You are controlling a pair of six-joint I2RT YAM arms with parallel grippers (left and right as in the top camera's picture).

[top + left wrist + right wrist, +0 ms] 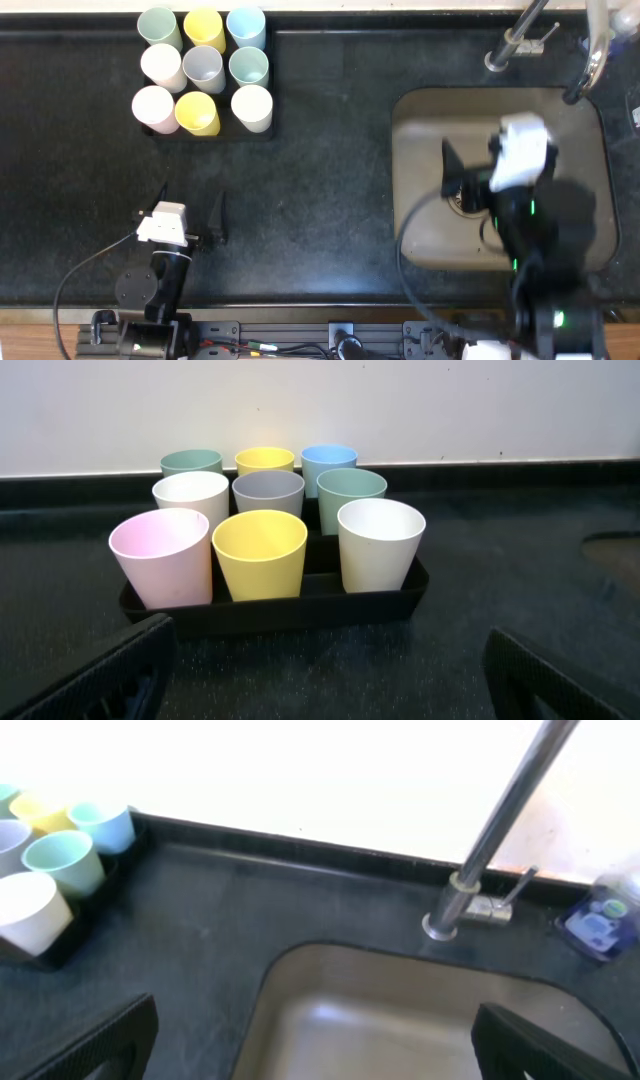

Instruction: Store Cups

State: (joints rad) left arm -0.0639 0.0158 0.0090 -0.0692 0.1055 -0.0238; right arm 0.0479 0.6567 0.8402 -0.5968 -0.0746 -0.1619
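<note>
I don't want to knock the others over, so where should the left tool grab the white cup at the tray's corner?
Probably pinch the white cup by its rim from above, on its free near wall, one finger inside: it stands upright and open, with the yellow cup and green cup close on its other sides.

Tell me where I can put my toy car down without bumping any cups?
The widest bare patch is the dark counter between the tray and the sink. There is also bare counter between the tray and the left end effector. The tray is crowded: nine cups fill it. The right end effector hangs over the sink, so skip that.
</note>
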